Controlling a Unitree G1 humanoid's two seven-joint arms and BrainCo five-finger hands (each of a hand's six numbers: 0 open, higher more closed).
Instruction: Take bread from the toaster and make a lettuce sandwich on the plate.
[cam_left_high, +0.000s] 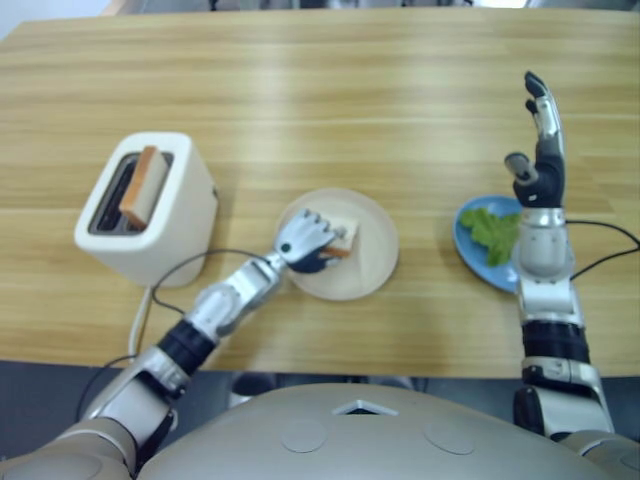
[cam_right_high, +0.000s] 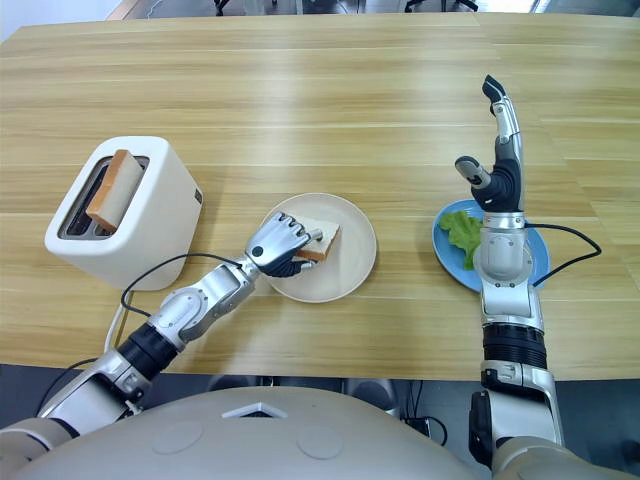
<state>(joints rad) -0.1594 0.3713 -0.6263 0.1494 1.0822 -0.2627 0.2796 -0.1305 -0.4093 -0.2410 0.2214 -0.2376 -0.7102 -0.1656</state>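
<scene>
1. A square, pale bread slice (cam_right_high: 324, 239) with a brown crust lies on the round cream plate (cam_right_high: 347, 272), a little left of the plate's middle, with one corner pointing toward the far side of the table.
2. The left hand (cam_right_high: 278, 245) sits at the near-left edge of that plate. Its fingers are curled over and opening at the left end of the bread slice. The rest of the slice sticks out to the right of the knuckles.
3. The forearm behind this hand slants down and left across the near edge of the light wooden table (cam_right_high: 300, 100).
4. Left of the plate and well apart from it stands a cream-white, rounded two-slot toaster (cam_right_high: 150, 215). A second slice (cam_right_high: 108, 190), browned on its top crust, stands upright in a slot and rises above the toaster's top.
5. A black cable (cam_right_high: 180, 258) loops across the table between the toaster and the left forearm.
6. To the right of the cream plate, with a gap of bare wood between them, is a round blue plate (cam_right_high: 534, 255). A ruffled green lettuce leaf (cam_right_high: 462, 235) lies on its left half.
7. The right hand (cam_right_high: 500, 165) is held upright over the far side of the blue plate, with the fingers stretched out toward the far edge of the table and the thumb spread to the left. It holds nothing. Its forearm crosses the middle of the blue plate and hides part of it.
</scene>
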